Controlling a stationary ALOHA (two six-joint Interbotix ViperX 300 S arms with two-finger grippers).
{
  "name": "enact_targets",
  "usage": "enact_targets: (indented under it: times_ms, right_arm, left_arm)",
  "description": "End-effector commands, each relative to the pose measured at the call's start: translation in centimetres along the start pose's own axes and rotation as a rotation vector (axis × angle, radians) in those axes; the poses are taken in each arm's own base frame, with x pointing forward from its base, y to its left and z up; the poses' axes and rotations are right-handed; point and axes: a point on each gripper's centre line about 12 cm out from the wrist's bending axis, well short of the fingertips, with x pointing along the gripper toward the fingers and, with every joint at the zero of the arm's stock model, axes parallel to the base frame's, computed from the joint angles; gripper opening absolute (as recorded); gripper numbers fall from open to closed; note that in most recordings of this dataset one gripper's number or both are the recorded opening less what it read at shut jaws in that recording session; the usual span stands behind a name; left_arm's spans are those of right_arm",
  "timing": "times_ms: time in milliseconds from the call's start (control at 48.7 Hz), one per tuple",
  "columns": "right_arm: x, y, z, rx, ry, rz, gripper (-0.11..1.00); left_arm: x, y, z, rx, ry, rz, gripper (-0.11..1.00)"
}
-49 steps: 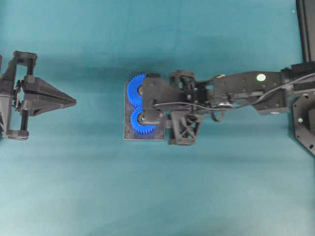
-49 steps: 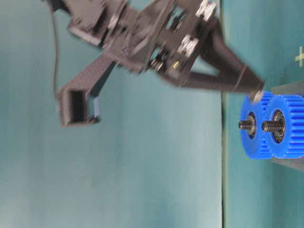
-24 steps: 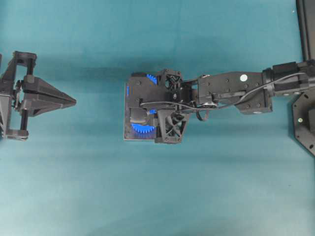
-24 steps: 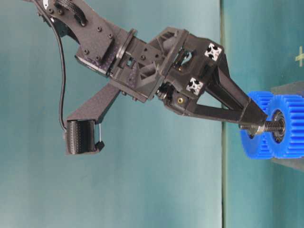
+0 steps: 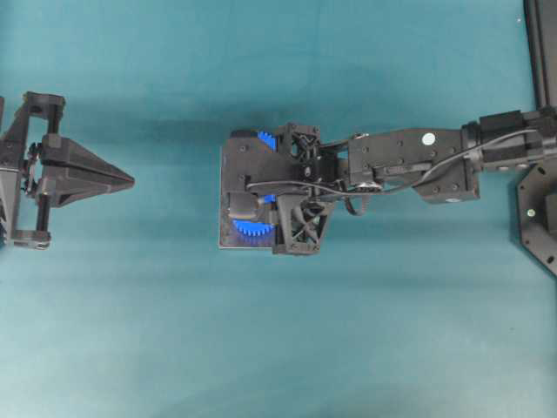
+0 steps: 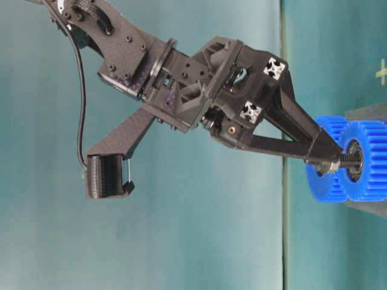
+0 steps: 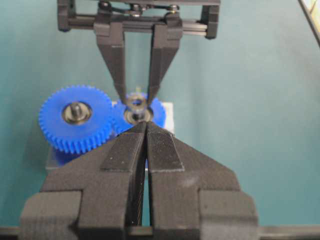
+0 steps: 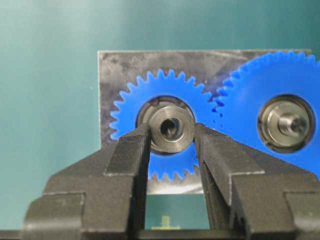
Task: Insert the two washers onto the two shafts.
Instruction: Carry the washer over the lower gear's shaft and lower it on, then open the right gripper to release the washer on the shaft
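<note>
The left pincer (image 5: 122, 180) hangs over bare teal counter (image 5: 157, 331) at the left of the overhead view, its two ribbed black fingers (image 7: 131, 150) pressed tip to tip with nothing between them, well apart from the work.

At the middle sits a dull grey rectangular base plate (image 8: 120, 65) carrying two bright blue toothed gears. In the right wrist view the smaller gear (image 8: 127, 107) meshes with the larger gear (image 8: 270, 75) beside it, and the larger one shows a steel hub with a short stub at its centre.

The right pincer (image 8: 172, 131) reaches in from the right side of the overhead view and covers most of the plate. Its matte black, finely grooved fingers (image 8: 132, 150) are partly closed on the washer (image 8: 171, 128), a thick metal ring with a round bore, one pad on each side of its rim. The washer sits directly over the smaller gear's hub.

The table-level view shows the threaded shaft (image 6: 349, 161) standing out of the near gear, with the washer at its tip between the fingertips; whether the thread has entered the bore I cannot tell. The counter around the plate lies open on all sides.
</note>
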Motion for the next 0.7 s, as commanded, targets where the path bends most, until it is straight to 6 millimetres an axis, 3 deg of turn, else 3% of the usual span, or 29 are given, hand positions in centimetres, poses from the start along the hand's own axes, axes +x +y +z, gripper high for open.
enact_targets:
  times_ms: [0,678]
  right_arm:
    - [-0.90,0.42,1.19,-0.015,-0.043,0.006,0.31]
    - [-0.43,-0.12,1.07,0.003,-0.035,-0.002,0.31]
  left_arm:
    - [-0.03,-0.02,0.67,-0.002,-0.025,-0.001,0.01]
    - [-0.06,-0.02,0.70,0.000,-0.026,-0.001,0.01]
